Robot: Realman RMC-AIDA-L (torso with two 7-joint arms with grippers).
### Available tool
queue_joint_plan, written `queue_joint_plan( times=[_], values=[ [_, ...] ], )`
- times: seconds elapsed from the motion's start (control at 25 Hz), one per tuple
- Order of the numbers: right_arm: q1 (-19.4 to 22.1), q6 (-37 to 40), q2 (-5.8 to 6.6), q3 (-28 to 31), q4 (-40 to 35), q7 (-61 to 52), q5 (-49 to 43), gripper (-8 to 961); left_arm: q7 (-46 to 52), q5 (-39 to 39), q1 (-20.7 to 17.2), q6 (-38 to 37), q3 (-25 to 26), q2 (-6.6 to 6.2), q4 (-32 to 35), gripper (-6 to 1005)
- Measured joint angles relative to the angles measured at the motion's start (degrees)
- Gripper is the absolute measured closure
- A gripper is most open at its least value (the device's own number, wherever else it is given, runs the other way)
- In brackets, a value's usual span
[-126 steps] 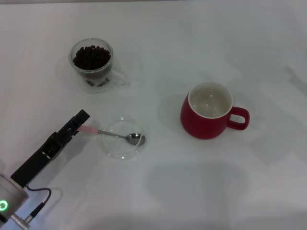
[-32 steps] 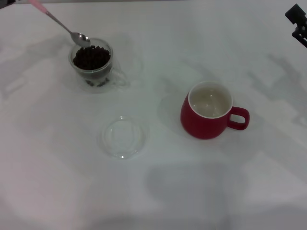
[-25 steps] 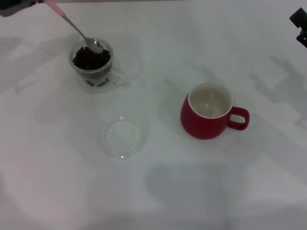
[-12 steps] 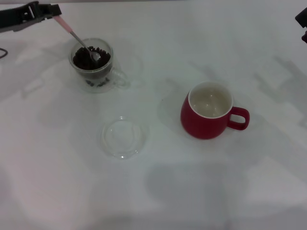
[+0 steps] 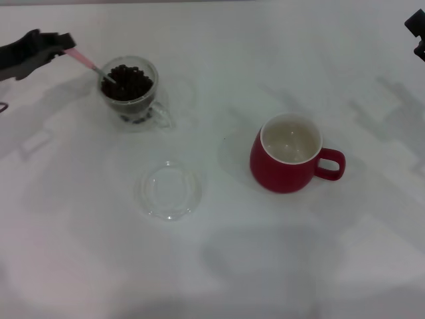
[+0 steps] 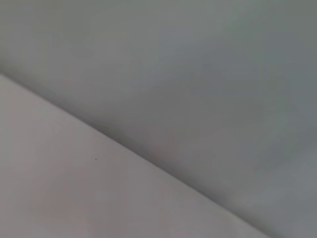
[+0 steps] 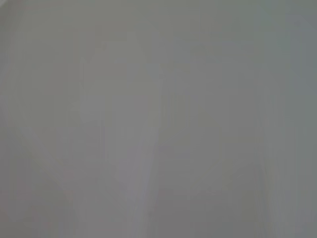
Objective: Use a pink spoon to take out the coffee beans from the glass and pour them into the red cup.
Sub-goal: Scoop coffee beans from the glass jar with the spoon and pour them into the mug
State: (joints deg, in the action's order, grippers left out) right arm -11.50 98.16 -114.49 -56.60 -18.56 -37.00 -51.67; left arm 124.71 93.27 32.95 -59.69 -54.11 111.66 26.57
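One risk: my left gripper (image 5: 63,44), clamped on the pink spoon (image 5: 83,59), levers the glass (image 5: 130,92) over, spilling coffee beans (image 5: 127,82).

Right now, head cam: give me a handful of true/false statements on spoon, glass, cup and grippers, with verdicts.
1. The pink spoon has its bowl down in the glass among the coffee beans. True.
2. The red cup already holds beans. False: its white inside shows no beans.
3. The left gripper holds the spoon by its pink handle. True.
4. The clear saucer has the spoon lying on it. False: nothing lies on the saucer.
5. The right gripper is over the red cup. False: it sits at the far right edge of the view, away from the cup.
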Motion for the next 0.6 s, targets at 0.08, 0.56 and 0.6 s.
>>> queue_joint_plan(
  times=[0.08,0.56,0.6],
  values=[
    [-0.05,-0.01,0.05,-0.04,-0.04,0.0,-0.01,113,0.01,-2.39,-1.64,-0.03,0.01,0.08,-0.05,873],
    [-0.38,-0.45,0.42,-0.02,-0.35,0.0,-0.01,113,-0.35,-12.93,-8.53,-1.21,0.18,0.61,-0.9,874],
    [-0.42,-0.5,0.44,-0.04,-0.35,0.0,-0.01,113,-0.37,-13.09,-8.62,-1.48,0.29,0.61,-0.93,874]
  ],
)
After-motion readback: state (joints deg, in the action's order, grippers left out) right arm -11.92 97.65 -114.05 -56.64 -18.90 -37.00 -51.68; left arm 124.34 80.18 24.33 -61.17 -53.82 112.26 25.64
